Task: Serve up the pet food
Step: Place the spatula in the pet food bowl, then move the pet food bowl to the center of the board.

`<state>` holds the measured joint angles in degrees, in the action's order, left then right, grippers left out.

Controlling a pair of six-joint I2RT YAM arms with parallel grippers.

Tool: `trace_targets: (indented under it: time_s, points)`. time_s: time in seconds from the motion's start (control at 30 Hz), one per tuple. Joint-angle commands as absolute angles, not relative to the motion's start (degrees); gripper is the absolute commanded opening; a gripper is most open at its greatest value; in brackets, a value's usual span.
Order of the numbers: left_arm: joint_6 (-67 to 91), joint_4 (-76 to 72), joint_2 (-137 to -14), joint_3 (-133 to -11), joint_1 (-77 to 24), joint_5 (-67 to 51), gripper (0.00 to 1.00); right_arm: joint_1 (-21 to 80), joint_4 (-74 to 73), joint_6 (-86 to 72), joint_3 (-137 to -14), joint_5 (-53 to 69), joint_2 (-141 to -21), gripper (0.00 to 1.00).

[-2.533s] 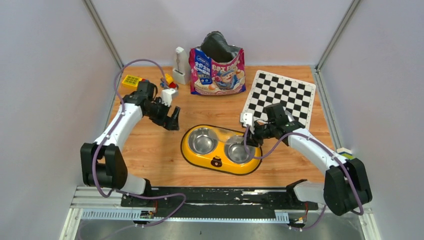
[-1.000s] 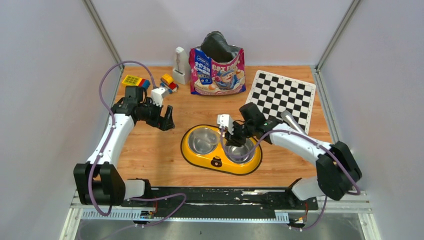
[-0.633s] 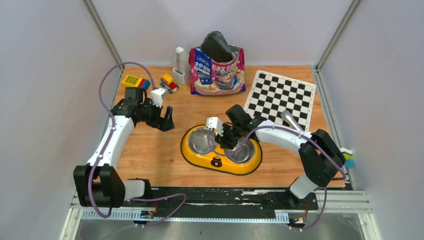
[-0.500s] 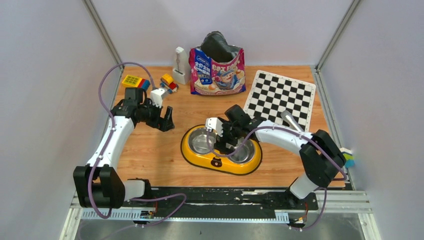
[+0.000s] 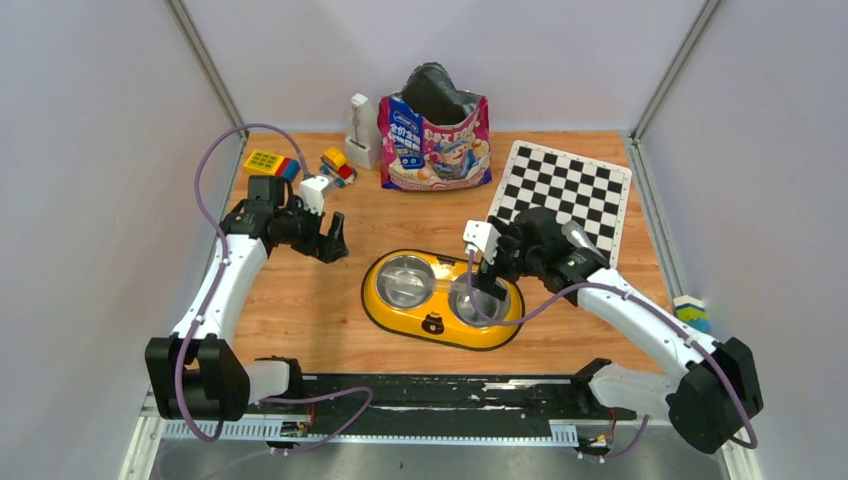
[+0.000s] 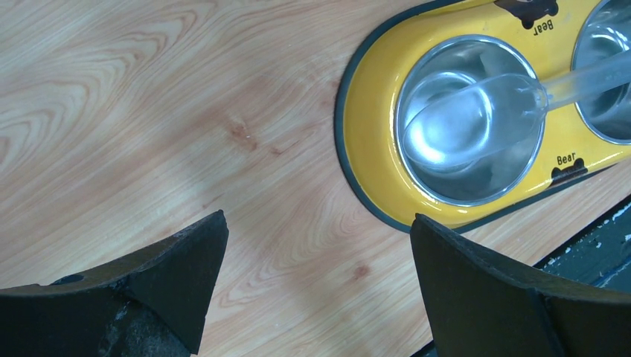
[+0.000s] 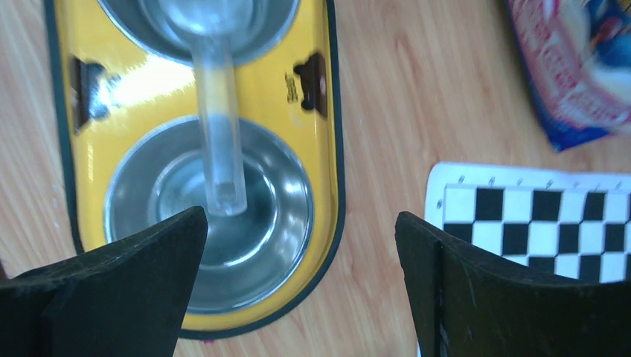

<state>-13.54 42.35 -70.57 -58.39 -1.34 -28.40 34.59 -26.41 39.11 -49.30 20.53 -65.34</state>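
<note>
While left hand (image 6: 318,219) and right hand (image 7: 301,216) gape empty, clear scoop (image 7: 216,149) lying across yellow feeder (image 5: 398,316) bowls

Cat-food bag (image 7: 577,67) — blurred; cropped by edge.

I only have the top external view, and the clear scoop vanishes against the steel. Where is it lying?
Observer: From the left wrist, the scoop has its cup in the feeder's left bowl.
Operator: And the handle?
Observer: Right wrist view: the handle ends over the right bowl; the right gripper hangs open above, not gripping it.
Operator: Any kibble served?
Observer: None shows in the scoop or either bowl.
</note>
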Motion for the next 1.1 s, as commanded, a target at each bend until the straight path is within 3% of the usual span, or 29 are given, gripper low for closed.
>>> trace_targets:
  time_s: [0.0,0.4,0.6,1.07]
  points:
    - [-12.7,41.0,-68.1,-58.1,-1.1,-28.8,1.0,31.5,-22.8,40.7,-43.6,15.5,-67.6,1.0]
    - [-12.6,40.8,-67.2,-57.8,-1.1,-28.5,1.0,27.1,-15.5,41.7,-40.3,10.3,-78.5,1.0]
    - [-12.7,40.8,-66.7,-57.8,-1.1,-28.2,1.0,20.0,-12.4,41.3,-42.7,9.1,-83.4,1.0]
    - [-12.6,41.3,-67.5,-58.9,-1.0,-28.1,1.0,13.7,-12.6,46.1,-45.6,11.1,-84.1,1.0]
